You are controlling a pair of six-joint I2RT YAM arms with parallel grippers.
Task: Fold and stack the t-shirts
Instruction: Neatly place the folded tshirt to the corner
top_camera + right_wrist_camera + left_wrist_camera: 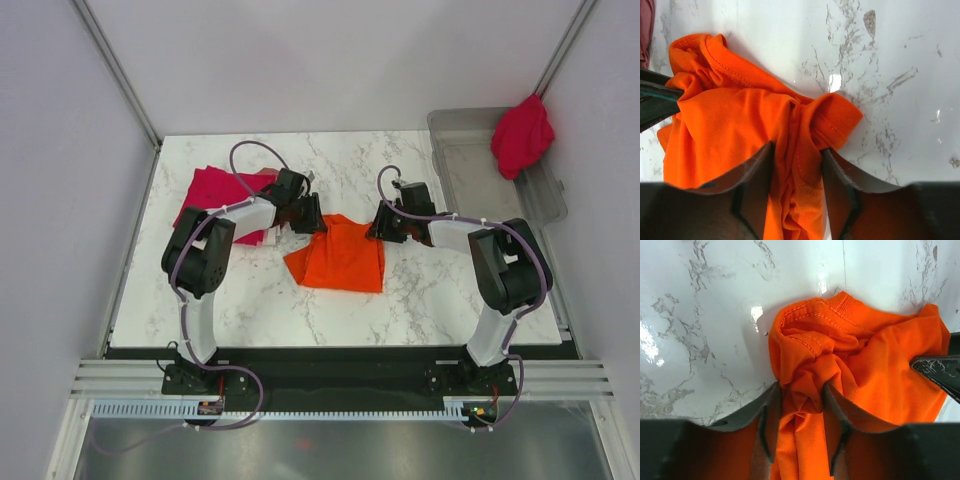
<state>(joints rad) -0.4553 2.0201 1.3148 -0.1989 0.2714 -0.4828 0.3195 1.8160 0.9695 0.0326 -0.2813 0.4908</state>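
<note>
The bright orange t-shirt (342, 257) lies bunched in the middle of the marble table. My left gripper (312, 216) is closing on a bunched fold at its upper left corner, which shows in the left wrist view (805, 390). My right gripper (380, 222) is closing on a bunched fold at its upper right corner, near a ribbed hem, in the right wrist view (797, 150). A stack of crimson-magenta t-shirts (215, 192) lies at the back left, with a pale pink edge (262, 238) showing. Another crimson shirt (522, 135) hangs over the bin's far corner.
A clear grey plastic bin (480, 170) stands at the table's back right edge. The marble tabletop (350, 160) shows bare behind the orange shirt and also in front of it. White walls enclose the back and sides.
</note>
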